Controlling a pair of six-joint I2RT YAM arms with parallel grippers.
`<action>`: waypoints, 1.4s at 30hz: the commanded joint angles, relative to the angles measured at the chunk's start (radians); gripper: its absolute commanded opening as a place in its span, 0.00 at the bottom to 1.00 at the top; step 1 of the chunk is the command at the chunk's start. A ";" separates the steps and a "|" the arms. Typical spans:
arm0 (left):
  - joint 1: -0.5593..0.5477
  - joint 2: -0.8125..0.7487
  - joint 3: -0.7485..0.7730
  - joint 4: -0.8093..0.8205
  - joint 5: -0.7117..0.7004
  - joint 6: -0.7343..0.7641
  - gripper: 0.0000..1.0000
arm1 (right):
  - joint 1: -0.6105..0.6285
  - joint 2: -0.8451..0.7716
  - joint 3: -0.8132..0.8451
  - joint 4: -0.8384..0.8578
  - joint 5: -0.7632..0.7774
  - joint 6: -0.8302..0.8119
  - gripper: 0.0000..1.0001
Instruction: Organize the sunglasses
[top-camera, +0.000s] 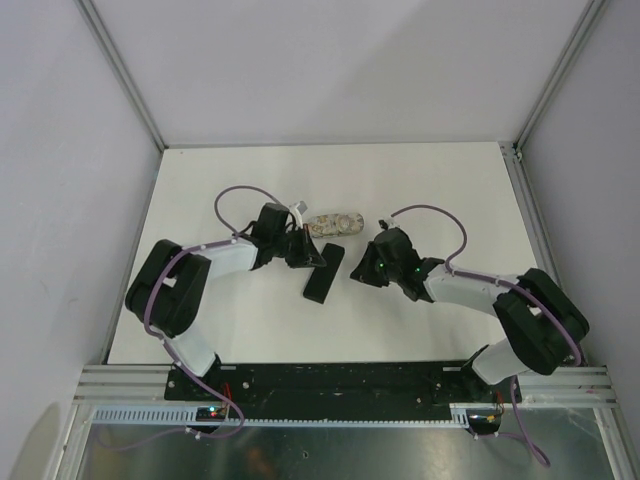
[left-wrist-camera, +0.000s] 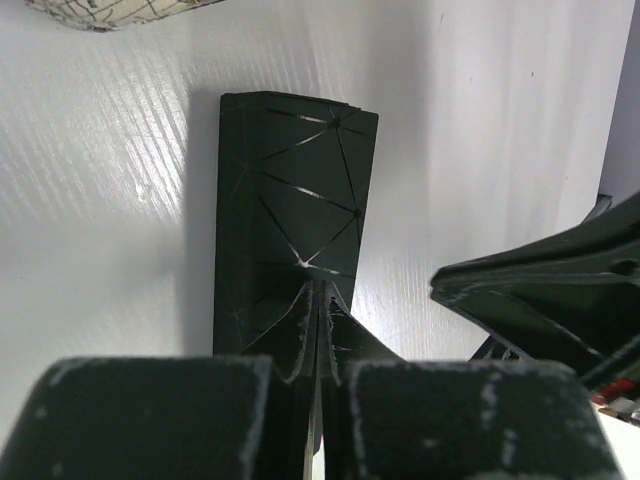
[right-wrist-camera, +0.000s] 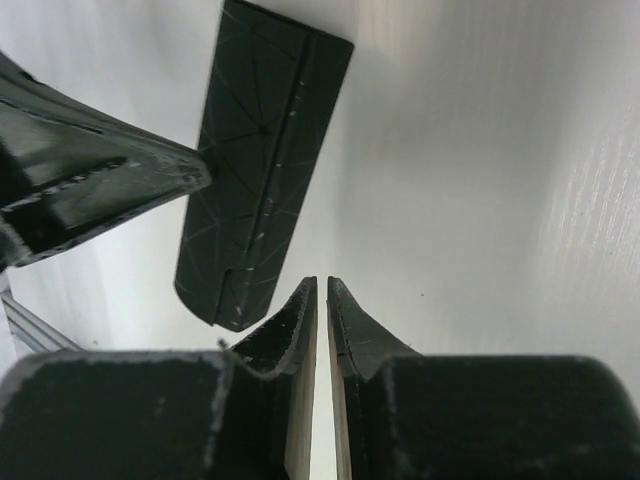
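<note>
sunglasses cannot be made out in any of the three views, so where either pair lies cannot be told. what does show is a black oblong case (top-camera: 322, 278), lying flat and slanted on the white table (top-camera: 430, 190), its faces crossed by thin pale lines, and everything else is placed from it. the left gripper (top-camera: 316, 257) reaches in from the case's left side, and in its own wrist view the left gripper (left-wrist-camera: 318, 297) has its jaws pressed fully together, the tips meeting right over the top face of the case (left-wrist-camera: 290, 200); whether they pinch any part of it cannot be told. the right gripper (top-camera: 358, 270) hangs just beside the case's right side, clear of it. seen from the right wrist, the right gripper (right-wrist-camera: 321, 290) has its jaws a thin slit apart, bare table showing through the gap and nothing between them, while the case (right-wrist-camera: 262, 160) lies ahead and to the left. each wrist camera also catches the other arm's fingers beside the case. a beige patterned case (top-camera: 335, 225) lies just beyond the black case's far end, close by, and only its edge (left-wrist-camera: 110, 10) shows in the left wrist view.
</note>
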 joint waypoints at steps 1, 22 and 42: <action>-0.019 0.013 -0.041 -0.005 -0.059 0.028 0.00 | 0.025 0.069 -0.006 0.078 0.000 0.013 0.12; -0.023 -0.064 -0.078 -0.017 -0.049 0.057 0.00 | 0.016 0.295 0.046 0.207 0.008 0.041 0.11; 0.072 -0.554 -0.303 -0.105 -0.037 0.031 0.01 | -0.012 0.449 0.285 0.068 0.038 -0.054 0.00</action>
